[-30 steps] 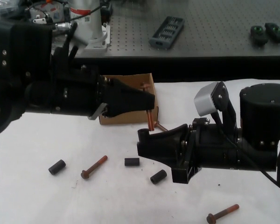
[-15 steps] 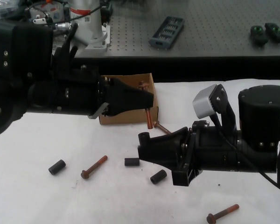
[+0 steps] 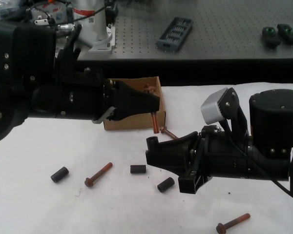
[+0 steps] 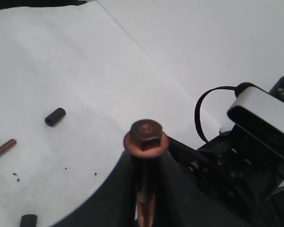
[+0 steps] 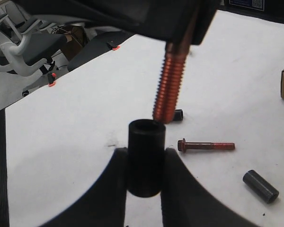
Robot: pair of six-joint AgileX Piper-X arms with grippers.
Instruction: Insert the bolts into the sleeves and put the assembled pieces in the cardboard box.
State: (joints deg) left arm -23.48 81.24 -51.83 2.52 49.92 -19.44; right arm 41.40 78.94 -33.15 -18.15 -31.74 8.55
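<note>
My left gripper (image 3: 155,107) is shut on a copper bolt (image 3: 156,123), head up and threaded end pointing down; in the left wrist view the bolt's hex head (image 4: 144,136) stands above the fingers (image 4: 113,189). My right gripper (image 3: 152,146) is shut on an upright black sleeve (image 3: 151,141). In the right wrist view the bolt's threaded tip (image 5: 169,90) hangs just above the rim of the sleeve (image 5: 146,158), slightly off toward one side. The cardboard box (image 3: 129,123) stands behind the left gripper.
Loose black sleeves lie on the white cloth (image 3: 59,174) (image 3: 137,169) (image 3: 165,184). Loose bolts lie at front left (image 3: 98,174), front right (image 3: 233,223) and by the box (image 3: 168,132). A dark perforated bench with a black rack (image 3: 174,32) is behind.
The right gripper with the sleeve has shifted slightly right and the left gripper with the bolt slightly left, bringing the bolt tip closer over the sleeve.
</note>
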